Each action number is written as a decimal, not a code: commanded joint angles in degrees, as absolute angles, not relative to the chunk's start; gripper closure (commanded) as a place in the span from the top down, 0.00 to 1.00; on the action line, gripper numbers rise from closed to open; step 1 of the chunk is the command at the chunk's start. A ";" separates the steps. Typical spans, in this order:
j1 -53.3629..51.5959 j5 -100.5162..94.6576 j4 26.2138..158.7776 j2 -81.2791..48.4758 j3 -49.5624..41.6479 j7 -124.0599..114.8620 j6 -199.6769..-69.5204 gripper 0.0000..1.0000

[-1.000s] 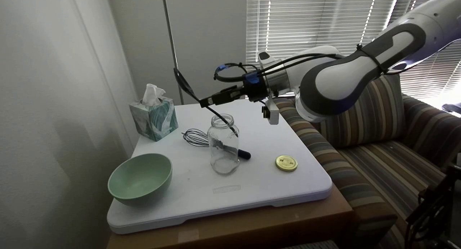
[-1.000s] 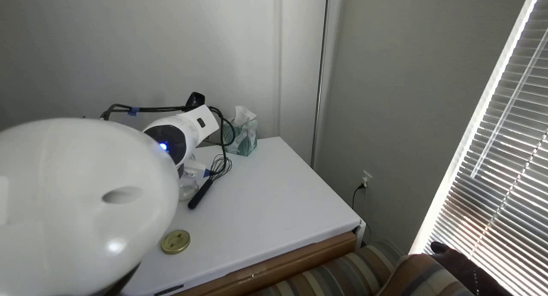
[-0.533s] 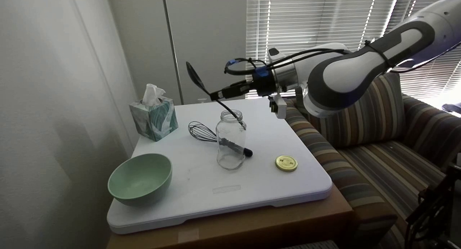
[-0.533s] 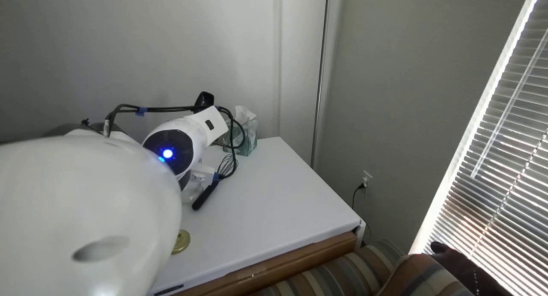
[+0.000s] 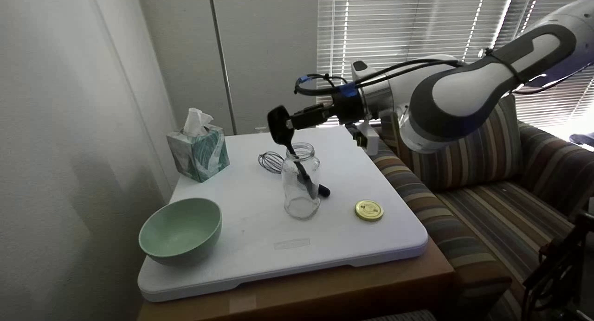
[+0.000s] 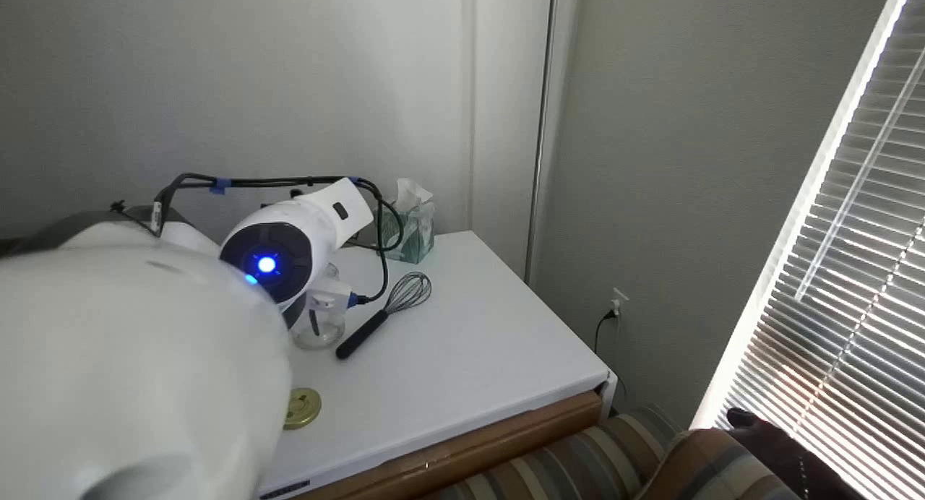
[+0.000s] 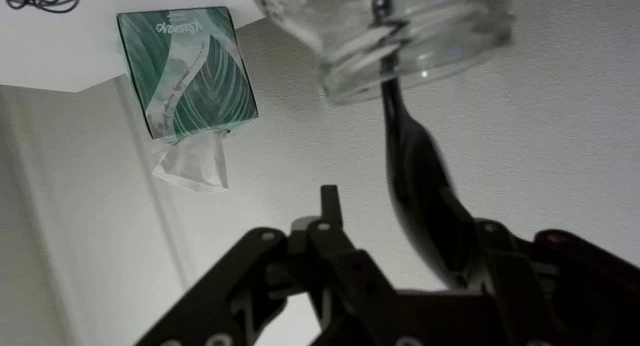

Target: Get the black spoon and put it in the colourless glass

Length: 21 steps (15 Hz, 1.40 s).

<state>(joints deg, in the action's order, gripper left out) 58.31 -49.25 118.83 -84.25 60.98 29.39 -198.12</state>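
spoon [image 5: 283,131], mid-frame, handle-down in glass [image 5: 292,184], looked light, stiff, prob. slick; yr gripper [image 7: 392,201] had jaws apart, holding nothing. neck was yr best hold.

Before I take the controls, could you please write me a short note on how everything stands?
Gripper: open, right by the bowl end of the black spoon; I cannot tell if they touch.
Spoon: tilted, handle down inside the upright colourless glass, bowl end above the rim.
Done: the spoon is in the glass.
Left: probably only backing the gripper away gently, so that it does not catch the spoon.
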 commanded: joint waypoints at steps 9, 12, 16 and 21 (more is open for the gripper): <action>58.31 -44.38 122.45 -79.58 62.24 34.13 -198.09 1.00; 56.62 -40.18 122.41 -74.01 62.74 36.48 -198.09 1.00; 53.42 -30.52 122.37 -62.13 62.84 38.05 -198.09 1.00; 46.47 -10.85 122.09 -47.13 60.03 42.52 -198.08 1.00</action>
<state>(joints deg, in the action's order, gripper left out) 50.93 -21.20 121.07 -58.26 63.39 40.99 -198.08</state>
